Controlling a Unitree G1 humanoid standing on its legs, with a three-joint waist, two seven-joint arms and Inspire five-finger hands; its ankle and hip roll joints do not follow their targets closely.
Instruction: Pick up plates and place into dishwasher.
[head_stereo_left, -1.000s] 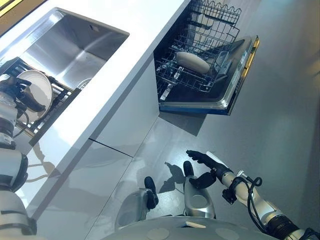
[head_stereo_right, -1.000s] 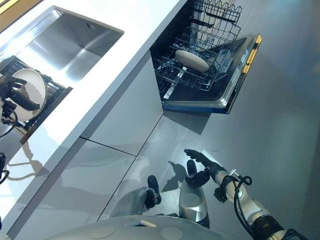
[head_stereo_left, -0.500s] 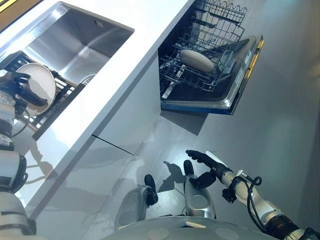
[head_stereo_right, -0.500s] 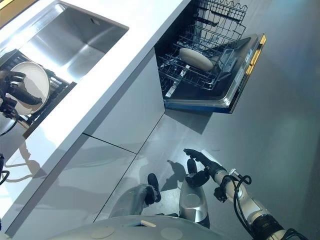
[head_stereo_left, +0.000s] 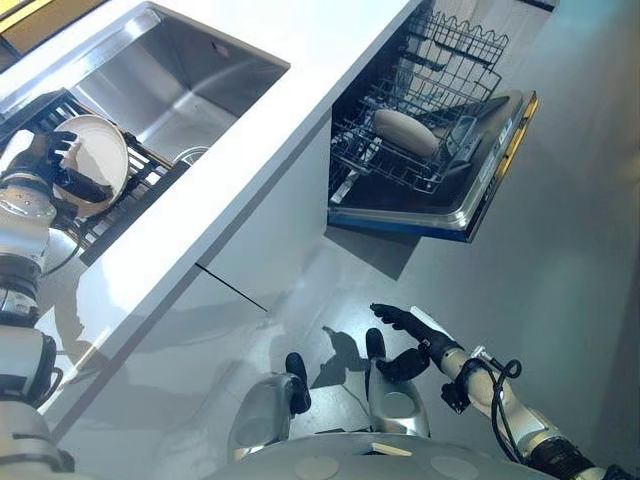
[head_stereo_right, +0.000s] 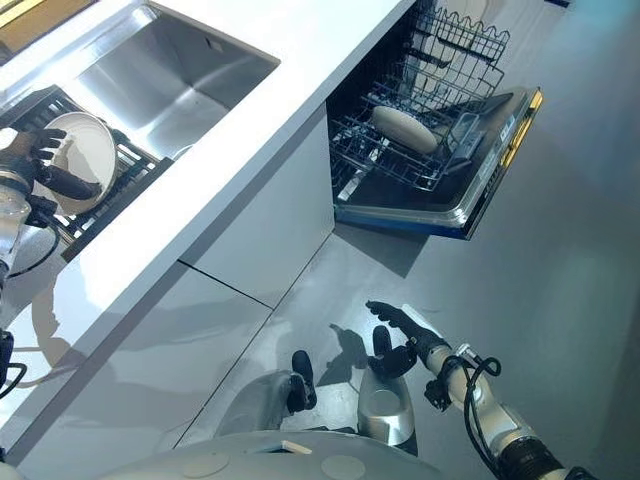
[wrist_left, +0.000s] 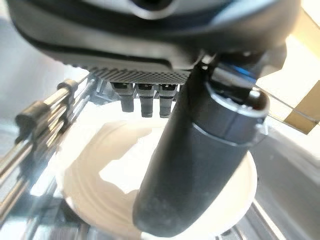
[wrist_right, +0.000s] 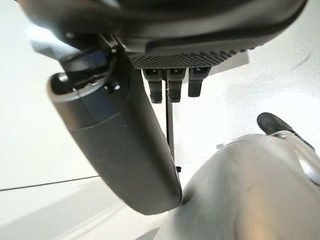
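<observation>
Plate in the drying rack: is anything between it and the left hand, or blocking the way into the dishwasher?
Nothing separates them: the left hand is open at the plate in the drying rack. The dishwasher door is down, its lower rack pulled out; one pale dish lies there, with free space beside it.

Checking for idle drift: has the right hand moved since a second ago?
No. The right hand hangs open by the robot's knee as before; the small shift against the dishwasher looks like camera motion.
</observation>
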